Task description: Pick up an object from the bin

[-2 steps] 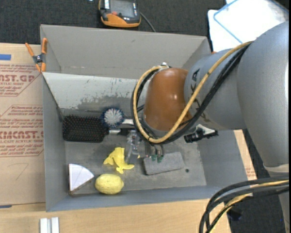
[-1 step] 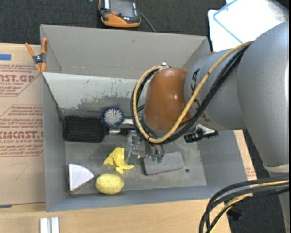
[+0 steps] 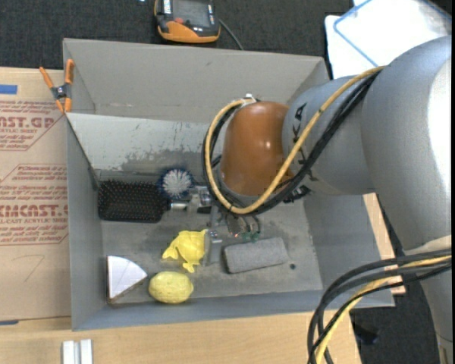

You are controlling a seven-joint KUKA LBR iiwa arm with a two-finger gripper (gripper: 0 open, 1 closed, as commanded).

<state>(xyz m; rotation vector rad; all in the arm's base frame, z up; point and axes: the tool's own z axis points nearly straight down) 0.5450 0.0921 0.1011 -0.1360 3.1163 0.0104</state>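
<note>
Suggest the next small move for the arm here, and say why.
Probably a short shift toward the view's left, to centre on the crumpled yellow thing. The gripper hangs low in the bin, in the gap between that thing and the grey block, squarely over neither. The yellow thing looks the nearer of the two.

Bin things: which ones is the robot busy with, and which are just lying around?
Busy with: gripper, low between the crumpled yellow thing and the grey block; the bin.
Lying around: black brush, blue-white round brush, white wedge, yellow lemon shape.
</note>
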